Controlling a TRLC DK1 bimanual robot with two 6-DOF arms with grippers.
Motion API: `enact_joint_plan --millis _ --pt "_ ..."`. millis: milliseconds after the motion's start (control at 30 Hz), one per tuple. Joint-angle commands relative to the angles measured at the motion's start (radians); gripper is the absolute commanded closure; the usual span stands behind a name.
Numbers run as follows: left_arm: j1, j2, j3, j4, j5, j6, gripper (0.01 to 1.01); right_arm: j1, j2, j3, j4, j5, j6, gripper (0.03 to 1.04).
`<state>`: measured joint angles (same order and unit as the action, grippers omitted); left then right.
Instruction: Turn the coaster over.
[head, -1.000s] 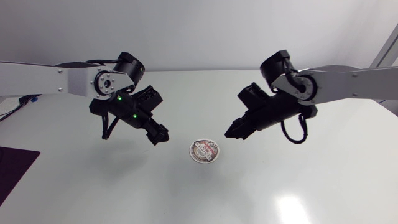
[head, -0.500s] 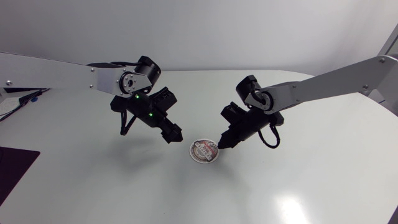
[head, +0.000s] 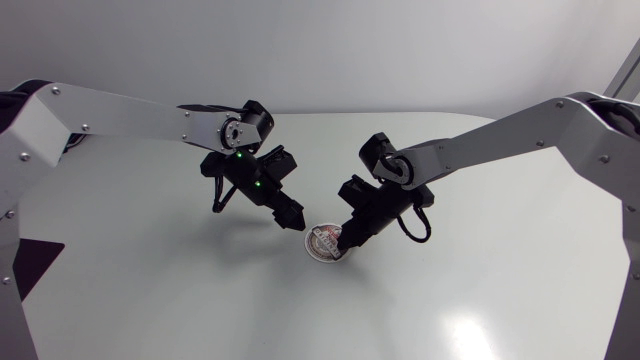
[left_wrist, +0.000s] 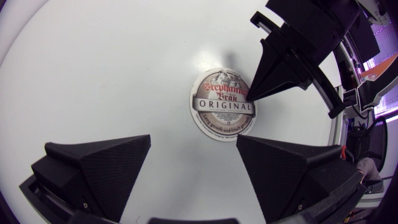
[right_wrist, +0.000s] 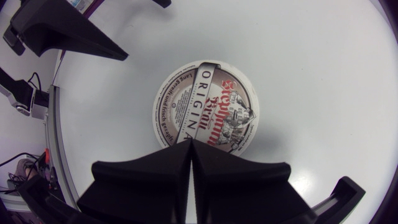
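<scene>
Table (head: 150, 290): white and glossy; both arms reach in over it towards the middle.
Left arm (head: 120, 112): comes in from the left edge, silver link angled down to a black wrist. Two green lights (head: 258, 183) glow on the wrist.
Left gripper (head: 292, 219): points down and inward, tips just left of the coaster, close to it but apart. In the left wrist view the left gripper (left_wrist: 193, 139) shows both fingers (left_wrist: 99, 168) spread wide. Bare table lies between them and nothing is held.
Coaster (head: 326, 243): round card, flat on the table near the middle, printed face up, pale rim all round. It sits between the two grippers. In the left wrist view the coaster (left_wrist: 222, 104) lies ahead of the open fingers, roughly in line with the gap. In the right wrist view the coaster (right_wrist: 205, 112) lies just ahead of the closed tips.
Right gripper (head: 346, 239): tips down at the coaster's right edge. In the right wrist view the right gripper (right_wrist: 189, 144) has both fingers pressed flat together, only a thin seam between them, and grips nothing. The joined tip overlaps the coaster's near rim. The left wrist view shows the same wedge (left_wrist: 252, 93) with its point on the rim. Beyond the coaster, one finger (right_wrist: 68, 31) of the left gripper shows.
Right arm (head: 500, 130): comes in from the right edge, a long pale link sloping down to a black joint above the gripper; a black cable (head: 418, 225) loops beside the wrist.
</scene>
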<state>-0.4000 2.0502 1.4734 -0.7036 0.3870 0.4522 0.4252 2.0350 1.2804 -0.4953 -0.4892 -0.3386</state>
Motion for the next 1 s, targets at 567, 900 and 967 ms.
enact_joint_plan --millis 567,900,967 --pt "0.026 0.119 0.108 -0.119 0.013 0.011 0.059 0.024 0.136 0.148 -0.129 -0.086 -0.039 1.02" --pt "0.107 0.064 0.022 -0.129 0.012 0.026 0.059 0.092 0.197 0.307 -0.229 -0.111 -0.037 1.02" --pt "0.113 0.053 0.011 -0.129 0.012 0.026 0.059 0.096 0.160 0.300 -0.229 -0.109 -0.037 1.02"
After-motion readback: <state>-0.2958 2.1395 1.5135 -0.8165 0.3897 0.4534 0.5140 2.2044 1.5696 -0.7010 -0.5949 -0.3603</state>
